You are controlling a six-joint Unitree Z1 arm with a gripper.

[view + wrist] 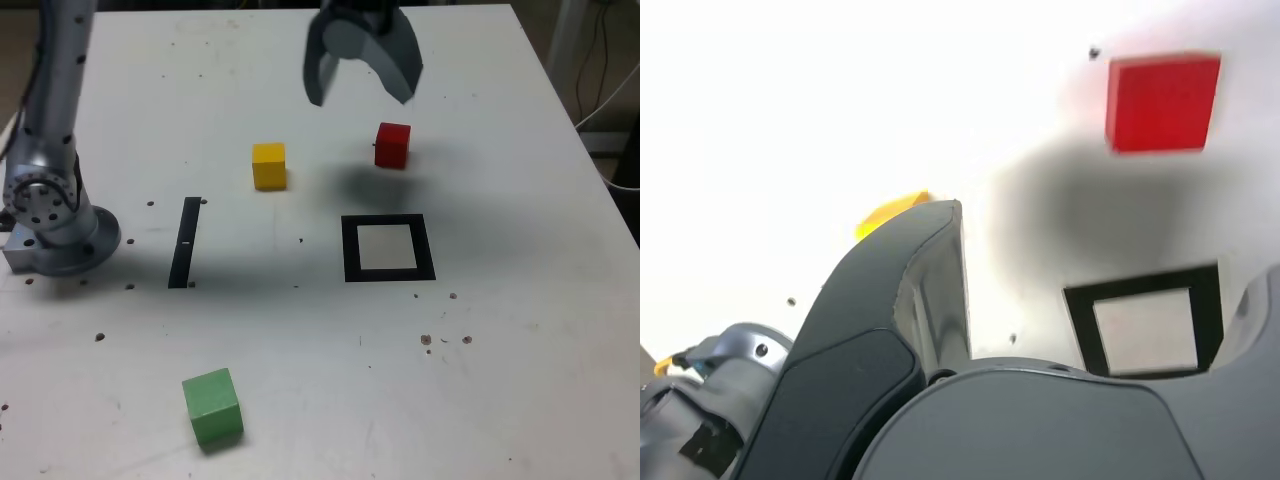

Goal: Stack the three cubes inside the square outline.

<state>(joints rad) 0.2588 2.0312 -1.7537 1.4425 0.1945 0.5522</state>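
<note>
My gripper (360, 98) hangs open and empty above the table, its jaws spread wide, above and between the yellow and red cubes. The red cube (392, 145) (1162, 102) rests on the table just beyond the square outline (388, 248) (1145, 330), which holds nothing. The yellow cube (269, 165) (890, 212) sits to the exterior view's left of the red one; in the wrist view a finger (905, 310) hides most of it. The green cube (212, 407) lies alone near the table's front edge.
The arm's grey base (50, 215) stands at the exterior view's left edge. A narrow black strip (186, 242) is marked on the white table (520, 380) between base and outline. Small dark specks dot the surface. Cables hang past the table's right edge.
</note>
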